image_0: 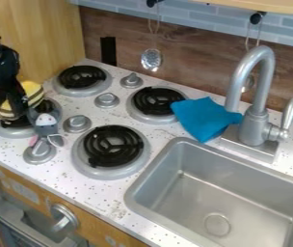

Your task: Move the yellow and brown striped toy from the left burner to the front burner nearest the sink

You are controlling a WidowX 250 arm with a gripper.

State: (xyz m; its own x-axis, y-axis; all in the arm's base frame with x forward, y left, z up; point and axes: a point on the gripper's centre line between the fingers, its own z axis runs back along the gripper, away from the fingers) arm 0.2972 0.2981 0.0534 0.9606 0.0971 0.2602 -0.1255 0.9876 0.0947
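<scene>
The black gripper (21, 110) hangs at the left, over the front-left burner (14, 131). It overlaps a yellow object with pale and dark stripes (33, 89), which shows on both sides of it; whether it holds this object cannot be told. Just to the right of the gripper is a small grey toy with a white face (46, 120) and pink and grey parts, at the burner's edge above a stove knob (39, 150).
Three other burners with black coils and several silver knobs cover the stove top. A blue cloth (205, 118) lies beside the faucet (255, 125), behind the metal sink (136, 193). Utensils hang along the back wall, including a slotted spoon (152, 60).
</scene>
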